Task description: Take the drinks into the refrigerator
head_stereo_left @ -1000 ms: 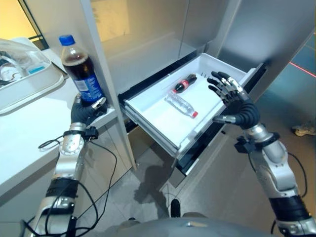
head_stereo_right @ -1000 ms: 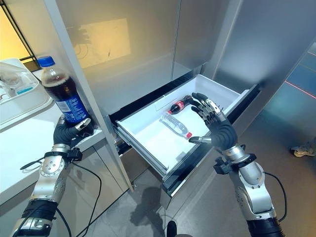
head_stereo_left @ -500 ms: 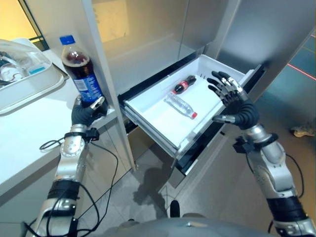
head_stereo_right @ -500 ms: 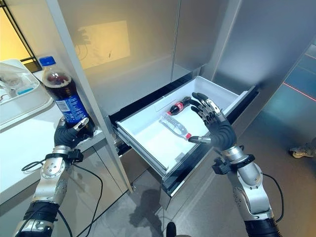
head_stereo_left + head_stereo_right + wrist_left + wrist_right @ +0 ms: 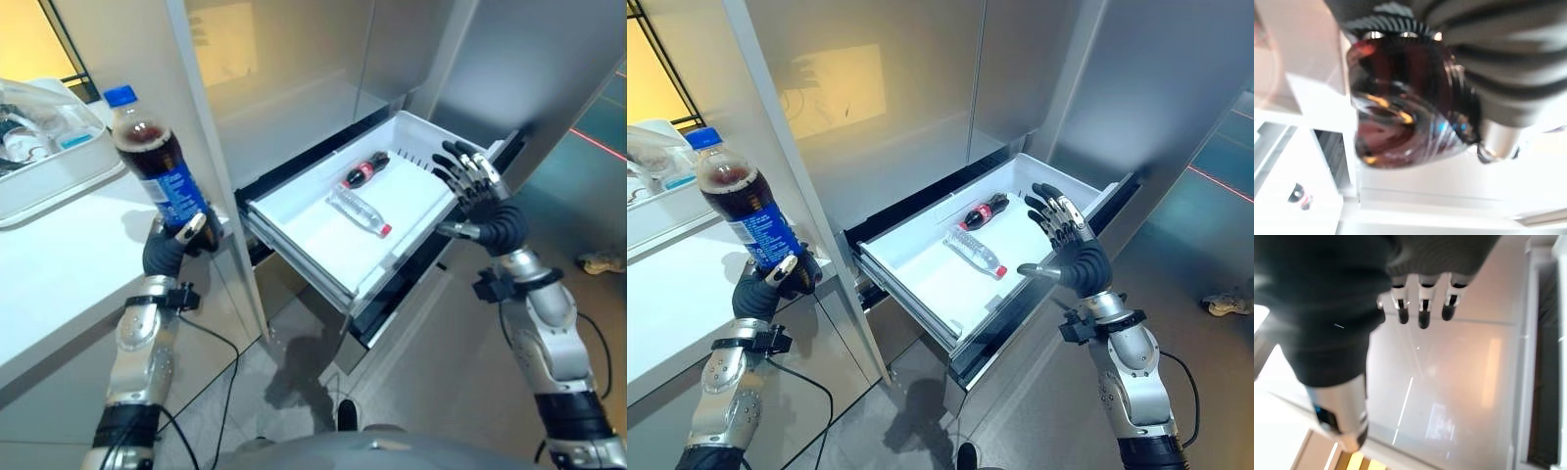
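cola bottle [image 5: 157, 168] lifted off counter [image 5: 59, 274] since earlier, left hand [image 5: 174, 245] clenched round its base | right hand [image 5: 482, 201] splayed beside drawer [image 5: 323, 250] | two drinks in drawer, cola bottle left

Left hand [image 5: 168, 250] clenched, right hand [image 5: 485, 211] spread open.

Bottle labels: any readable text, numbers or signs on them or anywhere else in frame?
None legible.
Cola bottle in the left hand: blue label, print too blurred to read.
Small cola bottle in the drawer: red label, too small.
Clear bottle beside it: no readable print.
Right hand: open, holds nothing.
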Robot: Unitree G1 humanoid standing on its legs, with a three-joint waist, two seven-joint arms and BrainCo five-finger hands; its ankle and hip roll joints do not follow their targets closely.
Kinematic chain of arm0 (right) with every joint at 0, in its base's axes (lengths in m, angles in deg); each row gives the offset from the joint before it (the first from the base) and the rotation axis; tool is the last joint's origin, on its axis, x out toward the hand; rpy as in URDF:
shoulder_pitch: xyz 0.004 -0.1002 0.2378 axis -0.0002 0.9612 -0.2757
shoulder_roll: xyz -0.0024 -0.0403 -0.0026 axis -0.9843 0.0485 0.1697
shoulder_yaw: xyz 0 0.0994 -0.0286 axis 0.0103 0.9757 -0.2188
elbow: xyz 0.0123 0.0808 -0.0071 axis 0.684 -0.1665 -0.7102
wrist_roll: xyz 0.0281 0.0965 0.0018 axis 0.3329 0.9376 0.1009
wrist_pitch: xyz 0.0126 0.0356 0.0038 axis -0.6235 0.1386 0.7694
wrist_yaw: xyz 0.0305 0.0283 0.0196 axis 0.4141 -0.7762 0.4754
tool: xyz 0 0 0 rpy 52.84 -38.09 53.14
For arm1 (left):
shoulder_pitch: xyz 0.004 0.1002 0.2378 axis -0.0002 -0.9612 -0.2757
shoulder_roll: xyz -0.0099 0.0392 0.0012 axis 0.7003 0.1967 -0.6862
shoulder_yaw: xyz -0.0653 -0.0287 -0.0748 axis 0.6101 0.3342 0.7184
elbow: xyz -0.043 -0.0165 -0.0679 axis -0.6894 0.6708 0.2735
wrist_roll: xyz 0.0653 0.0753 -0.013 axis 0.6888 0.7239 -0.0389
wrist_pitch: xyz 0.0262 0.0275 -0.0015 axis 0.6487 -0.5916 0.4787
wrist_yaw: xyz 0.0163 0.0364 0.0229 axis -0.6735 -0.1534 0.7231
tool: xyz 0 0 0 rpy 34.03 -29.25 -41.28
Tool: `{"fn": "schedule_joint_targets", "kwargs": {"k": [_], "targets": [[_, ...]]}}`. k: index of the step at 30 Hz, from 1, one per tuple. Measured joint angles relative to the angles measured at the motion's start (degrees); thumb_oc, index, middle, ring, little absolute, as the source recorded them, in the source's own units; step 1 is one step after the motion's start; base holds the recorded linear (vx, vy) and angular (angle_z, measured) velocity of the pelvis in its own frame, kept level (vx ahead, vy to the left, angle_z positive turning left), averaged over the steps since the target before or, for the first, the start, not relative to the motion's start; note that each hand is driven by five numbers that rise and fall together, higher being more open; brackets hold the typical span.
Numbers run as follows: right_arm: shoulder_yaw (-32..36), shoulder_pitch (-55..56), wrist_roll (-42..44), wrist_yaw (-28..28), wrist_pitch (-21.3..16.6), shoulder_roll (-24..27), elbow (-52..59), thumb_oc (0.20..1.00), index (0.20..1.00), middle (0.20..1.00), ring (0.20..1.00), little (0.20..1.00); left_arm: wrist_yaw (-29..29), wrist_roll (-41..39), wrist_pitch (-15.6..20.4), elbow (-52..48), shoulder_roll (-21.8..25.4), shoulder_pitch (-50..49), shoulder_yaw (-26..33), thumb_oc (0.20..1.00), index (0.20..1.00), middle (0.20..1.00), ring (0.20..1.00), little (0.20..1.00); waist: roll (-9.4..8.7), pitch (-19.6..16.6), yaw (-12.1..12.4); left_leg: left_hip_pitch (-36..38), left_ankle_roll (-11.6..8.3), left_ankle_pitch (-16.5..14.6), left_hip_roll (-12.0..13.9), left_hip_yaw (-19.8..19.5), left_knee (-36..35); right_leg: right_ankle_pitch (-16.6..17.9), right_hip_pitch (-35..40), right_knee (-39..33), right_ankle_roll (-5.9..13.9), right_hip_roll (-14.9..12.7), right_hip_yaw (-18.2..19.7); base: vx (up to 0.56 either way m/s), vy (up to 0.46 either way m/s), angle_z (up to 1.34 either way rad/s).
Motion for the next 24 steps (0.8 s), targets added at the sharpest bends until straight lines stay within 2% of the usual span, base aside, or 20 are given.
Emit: {"fn": "schedule_joint_targets", "kwargs": {"k": [7,8,11,17,19,24], "targets": [[-0.31,-0.33,-0.13,0.45,0.21,0.16,-4.83,1.000,1.000,1.000,1.000,1.000,-4.74,-2.96,-1.95,-3.66,0.09,-4.08,-0.12,0.200,0.200,0.200,0.200,0.200,0.10,0.07,0.58,-0.26,0.04,0.03,-0.04,-0.37,0.01,0.00,-0.01,-0.02,0.00,-0.18,-0.39,-0.01,-0.003,0.01],[-0.41,-0.41,-0.09,0.83,0.82,0.26,-6.14,1.000,1.000,1.000,1.000,1.000,-5.91,-3.01,-2.30,-4.01,0.15,-4.12,-0.38,0.200,0.200,0.200,0.200,0.200,0.20,0.14,1.67,-0.25,0.06,0.04,-0.03,-0.37,0.01,0.01,-0.01,-0.02,0.00,-0.19,-0.42,0.00,0.000,0.00],[-1.16,-0.97,0.20,1.92,2.13,0.85,-7.62,1.000,1.000,1.000,1.000,1.000,-7.69,-3.25,-3.35,-5.70,0.69,-4.35,-1.04,0.200,0.200,0.200,0.200,0.200,0.42,0.32,1.93,-0.26,0.07,0.05,0.11,-0.51,-0.09,-0.06,0.06,-0.04,0.04,-0.20,-0.53,0.00,-0.003,0.01],[-9.36,-6.97,8.81,7.05,5.43,7.27,-9.54,1.000,1.000,1.000,1.000,1.000,-13.05,-6.22,-4.52,-9.89,5.50,-4.39,-9.19,0.200,0.200,0.200,0.200,0.200,0.59,1.19,2.04,0.47,0.13,0.09,-0.02,-0.88,0.00,-0.07,0.95,-0.04,0.08,-0.29,-0.89,-0.01,-0.013,0.04],[-10.49,-8.84,11.38,8.13,5.94,7.53,-9.90,1.000,1.000,1.000,1.000,1.000,-14.57,-6.28,-4.75,-10.57,6.71,-4.42,-11.68,0.200,0.200,0.200,0.200,0.200,0.55,1.72,2.15,0.49,0.12,0.10,-0.06,-0.84,0.00,-0.06,0.95,-0.04,0.07,-0.28,-0.87,0.00,0.000,0.00],[-18.14,-14.49,18.79,11.42,8.63,10.08,-11.10,1.000,1.000,1.000,1.000,1.000,-17.58,-6.34,-6.85,-10.76,12.16,-4.14,-16.77,0.200,0.200,0.200,0.200,0.200,0.71,1.85,1.80,0.56,0.11,0.11,-0.03,-0.77,0.00,0.09,0.98,-0.04,-0.14,-0.18,-0.82,0.00,0.000,0.00]]}}
